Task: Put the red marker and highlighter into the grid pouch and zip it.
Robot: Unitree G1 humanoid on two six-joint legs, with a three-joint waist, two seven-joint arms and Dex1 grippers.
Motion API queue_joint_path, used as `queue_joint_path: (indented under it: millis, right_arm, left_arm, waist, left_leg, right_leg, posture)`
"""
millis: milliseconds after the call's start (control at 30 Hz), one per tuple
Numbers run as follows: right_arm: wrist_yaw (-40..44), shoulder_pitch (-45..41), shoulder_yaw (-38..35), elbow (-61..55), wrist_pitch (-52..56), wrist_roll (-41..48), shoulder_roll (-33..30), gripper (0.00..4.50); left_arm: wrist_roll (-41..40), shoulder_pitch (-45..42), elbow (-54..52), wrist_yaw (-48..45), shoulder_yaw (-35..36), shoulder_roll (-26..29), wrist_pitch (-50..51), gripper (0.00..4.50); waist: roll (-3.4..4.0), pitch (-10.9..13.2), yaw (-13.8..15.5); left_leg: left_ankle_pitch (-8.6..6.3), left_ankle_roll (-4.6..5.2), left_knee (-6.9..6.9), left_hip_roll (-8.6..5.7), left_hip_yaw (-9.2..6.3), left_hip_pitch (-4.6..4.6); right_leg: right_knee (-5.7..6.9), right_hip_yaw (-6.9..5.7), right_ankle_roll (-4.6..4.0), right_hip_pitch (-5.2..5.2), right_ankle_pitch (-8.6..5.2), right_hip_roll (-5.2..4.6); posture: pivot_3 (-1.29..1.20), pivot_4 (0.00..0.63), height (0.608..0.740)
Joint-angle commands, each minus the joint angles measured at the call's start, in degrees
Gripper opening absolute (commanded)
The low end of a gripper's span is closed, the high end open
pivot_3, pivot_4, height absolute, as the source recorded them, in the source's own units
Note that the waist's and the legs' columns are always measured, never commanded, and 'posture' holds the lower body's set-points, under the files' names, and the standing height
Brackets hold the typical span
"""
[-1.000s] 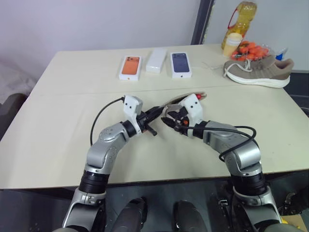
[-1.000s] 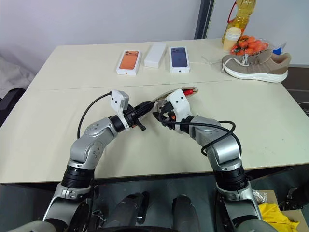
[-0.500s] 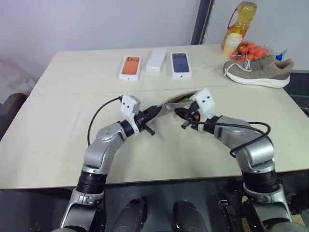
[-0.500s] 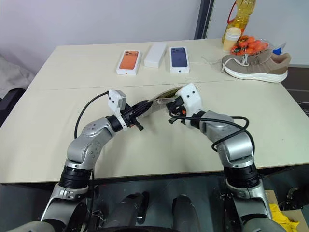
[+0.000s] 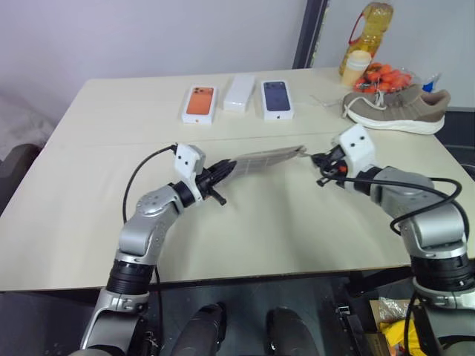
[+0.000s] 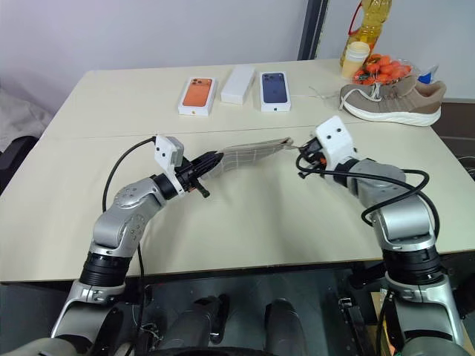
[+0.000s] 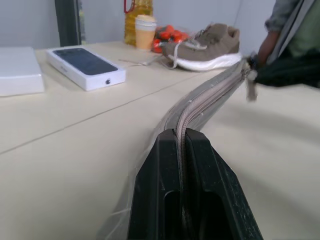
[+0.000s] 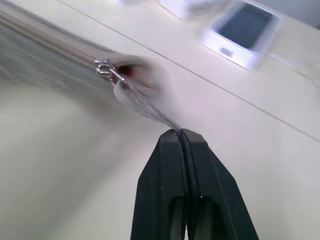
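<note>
From the head views we see the grid pouch (image 5: pixel 261 158) stretched in the air above the table (image 5: pixel 89 185) between the two grippers, its long edge running almost level from one to the other. The left wrist view adds what those views cannot: the zipper seam runs straight into the left gripper (image 7: pixel 182 137), whose two black fingers are pressed together on the pouch's near end, and the zipper looks drawn closed along the edge we can see, out to the pull (image 7: pixel 248 82) at the far corner. The right wrist view shows the right gripper (image 8: pixel 181 134) with its fingers squeezed together on a thin tab or cord that leads to a small metal ring on the pouch; that part is blurred. The left arm reaches forward and inward with its gripper about level; the right arm is swung out to the robot's right, its gripper tipped slightly down. Behind lie three phone boxes (image 5: pixel 200 103), and at the far right corner a shoe (image 5: pixel 397 109) and a bottle (image 5: pixel 367 33). We cannot see the marker or highlighter.
</note>
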Motion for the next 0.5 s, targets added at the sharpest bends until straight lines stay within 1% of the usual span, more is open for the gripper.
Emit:
queue_joint_path:
  millis: [33, 100, 167, 200, 267, 367, 400, 500]
  right_arm:
    - [-0.91, -0.07, -1.03, 0.94, -1.68, -2.21, -1.47, 0.03]
    - [1.33, 1.10, -0.38, -0.61, -1.80, -0.59, -1.46, 0.03]
    - [4.73, 2.71, 0.63, -2.52, -2.36, 1.05, -2.19, 0.00]
    - [5.91, 3.38, 0.39, -3.13, -1.76, 2.27, -2.04, 0.27]
    - [6.59, 4.32, -0.18, -3.52, -1.61, 2.97, -1.78, 0.82]
    - [6.39, 5.32, -0.78, -3.57, -2.03, 2.96, -1.80, 2.40]
    - [6.76, 6.12, -0.97, -3.55, -2.72, 2.98, -2.05, 2.84]
    - [7.95, 8.18, -2.44, -3.74, -5.29, 4.09, -1.65, 2.84]
  left_arm:
    - [0.80, 0.52, -0.27, 0.13, 1.98, 1.56, -1.86, 0.00]
    - [0.26, 1.15, -0.53, -0.62, 2.18, 2.17, -1.31, 0.00]
    - [-0.52, 2.01, -1.13, -1.53, 2.25, 2.81, -0.60, 0.72]
    - [-0.84, 2.50, -1.35, -1.75, 2.31, 3.17, -0.23, 0.99]
    - [-0.64, 3.46, -1.64, -1.25, 2.66, 3.79, 0.23, 1.88]
    - [-0.38, 4.91, -2.15, 0.06, 3.44, 4.44, 0.98, 3.46]
    - [-1.39, 6.43, -3.06, 0.28, 4.43, 4.84, 2.02, 3.89]
    - [-2.63, 11.17, -5.87, 1.56, 7.11, 6.27, 4.73, 3.89]
  waist:
    - [0.00, 0.00, 0.04]
    - [0.00, 0.00, 0.04]
    - [0.00, 0.00, 0.10]
    - [0.00, 0.00, 0.04]
    - [0.00, 0.00, 0.00]
    - [0.00, 0.00, 0.18]
    - [0.00, 0.00, 0.20]
    - [0.00, 0.00, 0.12]
  left_leg:
    - [0.00, 0.00, 0.00, 0.00, 0.00, 0.00]
    - [0.00, 0.00, 0.00, 0.00, 0.00, -0.01]
    - [0.00, 0.00, 0.00, 0.00, 0.00, -0.01]
    - [-0.01, 0.01, 0.00, 0.00, 0.00, -0.01]
    - [-0.01, 0.02, -0.01, 0.00, 0.00, -0.01]
    - [-0.01, 0.02, 0.00, 0.00, 0.00, -0.01]
    - [-0.01, 0.02, 0.02, 0.00, 0.00, -0.01]
    - [-0.04, 0.05, 0.00, 0.00, 0.00, -0.01]
  right_leg:
    - [0.00, 0.00, 0.00, 0.00, 0.00, 0.00]
    - [0.00, 0.00, 0.00, 0.00, 0.00, -0.01]
    - [-0.01, 0.00, 0.00, 0.01, 0.00, -0.01]
    - [-0.03, 0.00, 0.00, 0.01, 0.00, -0.01]
    - [-0.03, 0.00, 0.01, 0.00, 0.00, -0.01]
    - [-0.03, 0.00, 0.00, 0.01, 0.00, -0.02]
    - [-0.03, 0.00, 0.00, 0.02, 0.00, -0.03]
    - [-0.05, 0.01, 0.01, 0.02, -0.01, -0.14]
  posture:
    - [0.00, 0.150, 0.740]
    - [0.00, 0.150, 0.740]
    - [0.00, 0.150, 0.740]
    - [0.00, 0.150, 0.740]
    - [0.00, 0.150, 0.740]
    - [0.00, 0.150, 0.740]
    - [0.00, 0.150, 0.740]
    - [0.00, 0.150, 0.740]
